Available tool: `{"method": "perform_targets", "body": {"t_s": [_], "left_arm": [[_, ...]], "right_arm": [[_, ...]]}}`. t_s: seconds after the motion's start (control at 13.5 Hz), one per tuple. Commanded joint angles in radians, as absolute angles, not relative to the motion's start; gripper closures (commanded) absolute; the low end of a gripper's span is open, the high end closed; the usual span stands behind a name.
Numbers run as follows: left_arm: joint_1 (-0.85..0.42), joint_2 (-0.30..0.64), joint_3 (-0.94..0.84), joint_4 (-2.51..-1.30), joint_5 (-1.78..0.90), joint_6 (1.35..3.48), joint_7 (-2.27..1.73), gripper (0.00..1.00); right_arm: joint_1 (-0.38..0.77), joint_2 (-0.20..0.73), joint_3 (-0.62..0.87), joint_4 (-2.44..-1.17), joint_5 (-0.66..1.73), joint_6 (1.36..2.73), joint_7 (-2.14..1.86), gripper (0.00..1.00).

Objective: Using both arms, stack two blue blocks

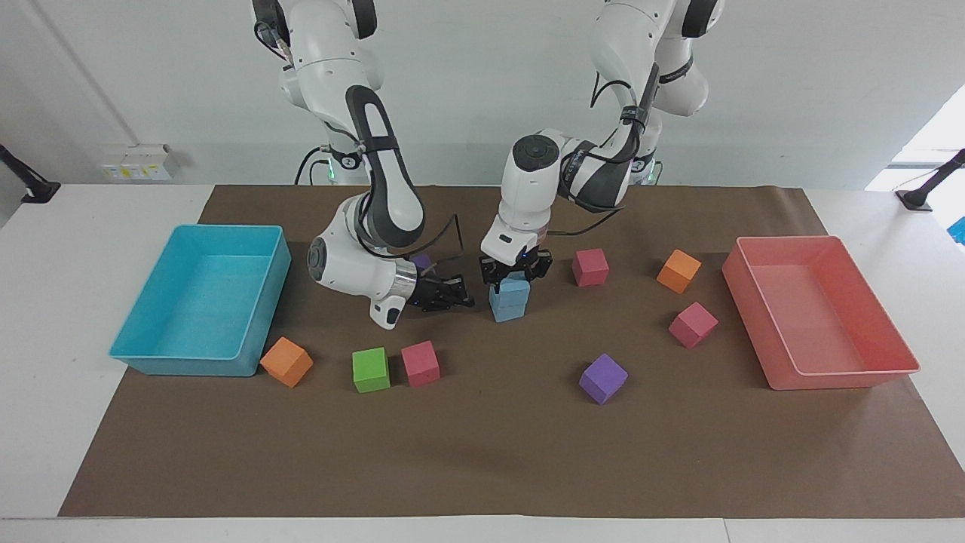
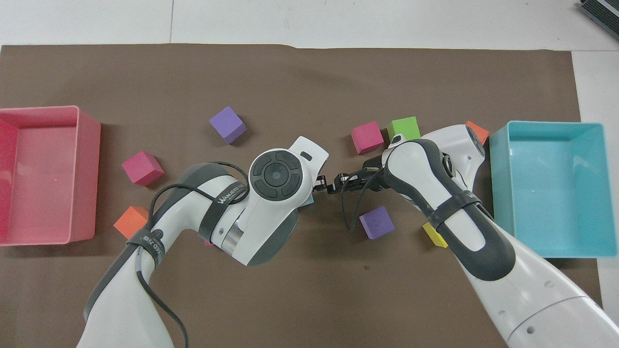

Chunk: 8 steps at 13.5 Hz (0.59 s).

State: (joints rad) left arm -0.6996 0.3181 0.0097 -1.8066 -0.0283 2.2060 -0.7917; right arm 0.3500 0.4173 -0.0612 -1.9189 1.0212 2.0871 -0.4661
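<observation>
Mid-frame, the left gripper is clamping the top blue block, seemingly resting on the lower one; the right gripper is sitting closed beside them, holding nothing.

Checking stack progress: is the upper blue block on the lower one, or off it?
On it. In the facing view the upper blue block sits squarely atop the lower blue block, with the left gripper shut on it.
</observation>
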Motion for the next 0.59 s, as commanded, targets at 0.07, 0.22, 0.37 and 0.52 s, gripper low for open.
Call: {"method": "perform_targets", "body": {"t_s": [0.07, 0.22, 0.37, 0.52], "left_arm": [[-0.710, 0.304, 0.018, -1.832, -0.034, 2.230, -0.793, 0.55], [-0.713, 0.304, 0.018, -1.832, -0.034, 2.232, -0.793, 0.49], [-0.716, 0.302, 0.018, -1.832, -0.034, 2.232, -0.793, 0.47], [-0.718, 0.302, 0.018, -1.832, -0.034, 2.232, -0.793, 0.36]], "right_arm": [[0.342, 0.403, -0.058, -1.936, 1.055, 2.082, -0.474, 1.00], [0.342, 0.403, -0.058, -1.936, 1.055, 2.082, -0.474, 1.00], [0.342, 0.403, -0.058, -1.936, 1.055, 2.077, -0.474, 1.00], [0.339, 0.403, -0.058, -1.934, 1.055, 2.077, -0.474, 1.00]]}}
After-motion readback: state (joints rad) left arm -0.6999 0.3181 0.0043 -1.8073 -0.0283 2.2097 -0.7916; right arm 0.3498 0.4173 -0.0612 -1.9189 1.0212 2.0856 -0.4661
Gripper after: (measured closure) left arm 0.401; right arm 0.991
